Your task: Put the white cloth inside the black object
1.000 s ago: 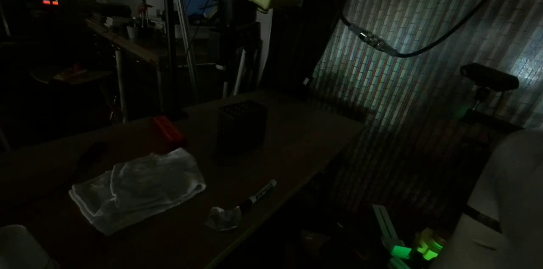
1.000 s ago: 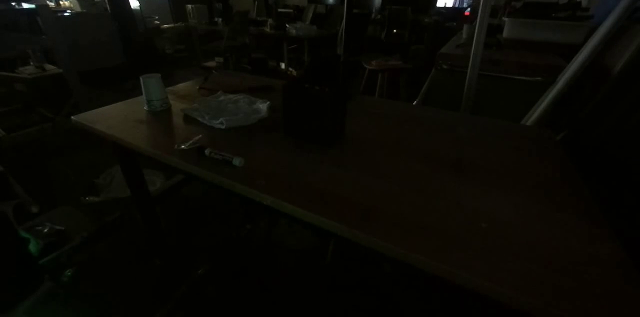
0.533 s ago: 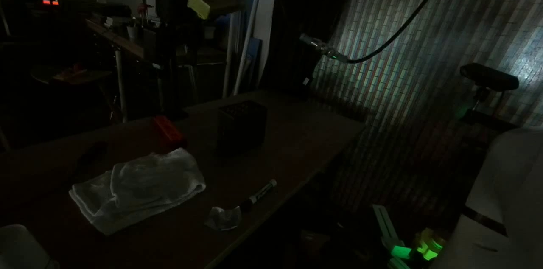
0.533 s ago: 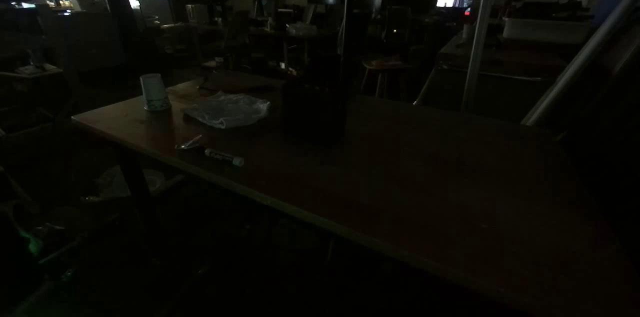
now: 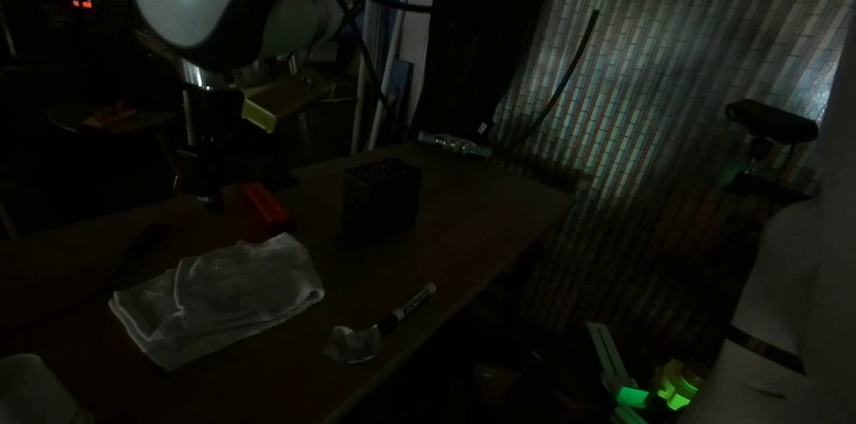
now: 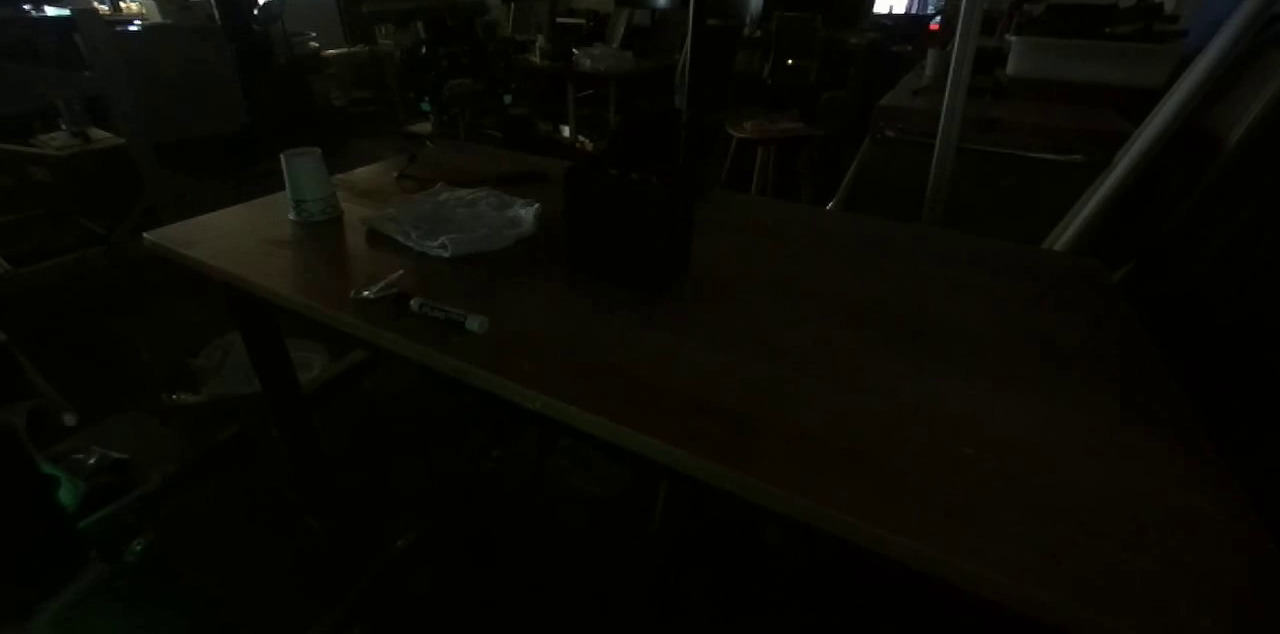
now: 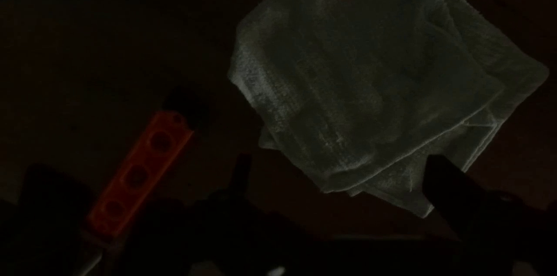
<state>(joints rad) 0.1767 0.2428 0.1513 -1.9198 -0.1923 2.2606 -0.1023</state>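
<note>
The fingers (image 7: 450, 184) are hovering wide apart above the table (image 5: 475, 210), near the folded white cloth (image 7: 361, 71), which is lying clear of the black perforated box (image 5: 381, 203).

The cloth (image 7: 361, 71) is a dull greyish white; the box (image 5: 381, 203) is black, its top a dark lattice. A red bar (image 7: 137, 176) carries three dark circles. The paper cup (image 6: 308, 182) is pale with a dark figured band, the marker (image 6: 448, 315) white with dark lettering. The desk (image 6: 800, 394) is reddish brown, the claw (image 7: 339, 160) black. The wall covering (image 5: 602, 116) has small bricks in grey, green and red.
</note>
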